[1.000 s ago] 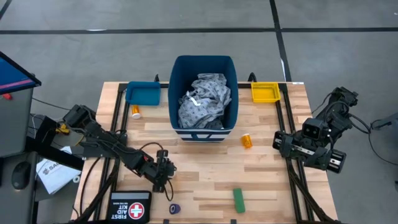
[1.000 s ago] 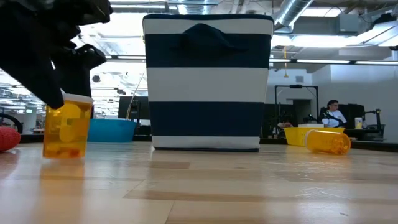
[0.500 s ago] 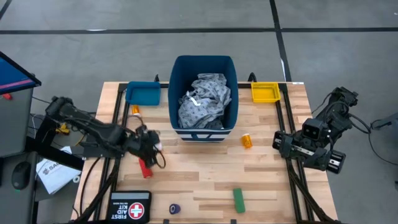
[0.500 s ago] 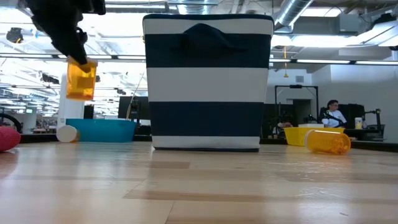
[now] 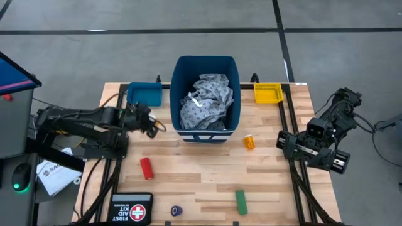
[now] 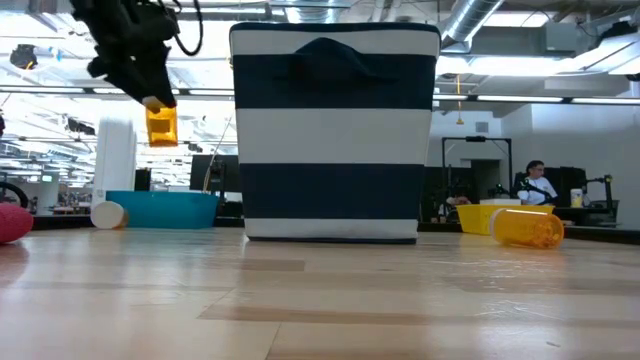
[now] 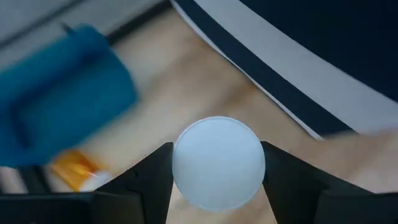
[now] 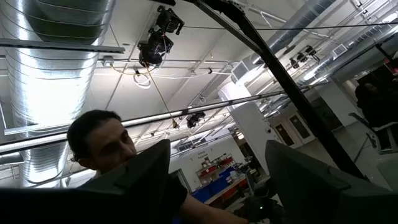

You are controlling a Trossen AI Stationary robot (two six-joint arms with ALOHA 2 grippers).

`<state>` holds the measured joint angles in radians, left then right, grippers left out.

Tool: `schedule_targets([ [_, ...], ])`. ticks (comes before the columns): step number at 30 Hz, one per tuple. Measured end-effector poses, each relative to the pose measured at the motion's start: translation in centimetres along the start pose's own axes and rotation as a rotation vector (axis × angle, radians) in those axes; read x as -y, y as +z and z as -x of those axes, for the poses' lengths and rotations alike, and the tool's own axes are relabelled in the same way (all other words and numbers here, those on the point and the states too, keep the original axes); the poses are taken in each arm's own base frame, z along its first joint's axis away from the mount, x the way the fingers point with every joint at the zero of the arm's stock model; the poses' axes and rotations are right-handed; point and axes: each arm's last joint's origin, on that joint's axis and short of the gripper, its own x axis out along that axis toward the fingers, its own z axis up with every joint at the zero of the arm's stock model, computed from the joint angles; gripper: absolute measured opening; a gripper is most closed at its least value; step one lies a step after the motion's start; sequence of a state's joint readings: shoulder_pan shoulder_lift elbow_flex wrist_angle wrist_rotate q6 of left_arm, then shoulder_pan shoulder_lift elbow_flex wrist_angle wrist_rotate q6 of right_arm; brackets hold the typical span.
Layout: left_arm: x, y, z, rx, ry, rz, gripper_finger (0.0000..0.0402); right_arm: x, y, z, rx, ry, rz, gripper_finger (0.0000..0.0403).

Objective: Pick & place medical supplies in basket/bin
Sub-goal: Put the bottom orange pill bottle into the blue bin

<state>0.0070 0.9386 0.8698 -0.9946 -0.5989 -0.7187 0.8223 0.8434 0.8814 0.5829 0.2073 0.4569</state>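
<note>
The left gripper (image 6: 152,92) has its jaws clenched on a small orange pill bottle with a white cap (image 6: 160,124), carried well clear of the wooden counter (image 5: 207,176); the left wrist view shows the white cap wedged squarely between the two fingers. Just beyond those jaws lies the shallow teal tray (image 5: 144,94), and beside them rises the tall dark blue bin with a white stripe (image 5: 206,68). Inside that bin, the grey patterned cloth gown (image 5: 206,100) is already home. Plenty left, though: a second orange bottle (image 5: 137,112) lies near the jaws by the teal tray, a third one (image 5: 249,142) past the bin, while a red cylinder (image 5: 146,167), a green cylinder (image 5: 240,201) and a dark blue roll (image 5: 176,211) wait nearer the counter's front edge. The shallow yellow tray (image 5: 267,93) holds nothing. The right gripper (image 5: 294,145) idles at the counter's far side, jaws spread, grasping nothing.
</note>
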Motion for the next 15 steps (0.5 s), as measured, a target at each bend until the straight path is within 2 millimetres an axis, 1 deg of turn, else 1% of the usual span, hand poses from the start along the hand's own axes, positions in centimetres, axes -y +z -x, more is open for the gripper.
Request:
schedule_targets([
  [5,-2.0,3.0,-1.0,0.038,0.13,0.01,0.0204,-0.3,0.8,0.5,0.024,0.01,0.018,0.026],
  [9,-4.2,5.5,-1.7,0.064,0.226,0.103,0.0204,-0.3,1.1,0.7,0.033,0.001,0.04,0.026],
  [12,-5.8,7.5,-2.4,0.084,0.252,0.168,0.0204,-0.3,1.2,0.8,0.039,-0.018,0.066,0.026],
  [15,-7.4,9.1,-3.5,0.071,0.269,0.185,0.0204,-0.2,1.4,0.9,0.055,-0.05,0.086,0.026],
])
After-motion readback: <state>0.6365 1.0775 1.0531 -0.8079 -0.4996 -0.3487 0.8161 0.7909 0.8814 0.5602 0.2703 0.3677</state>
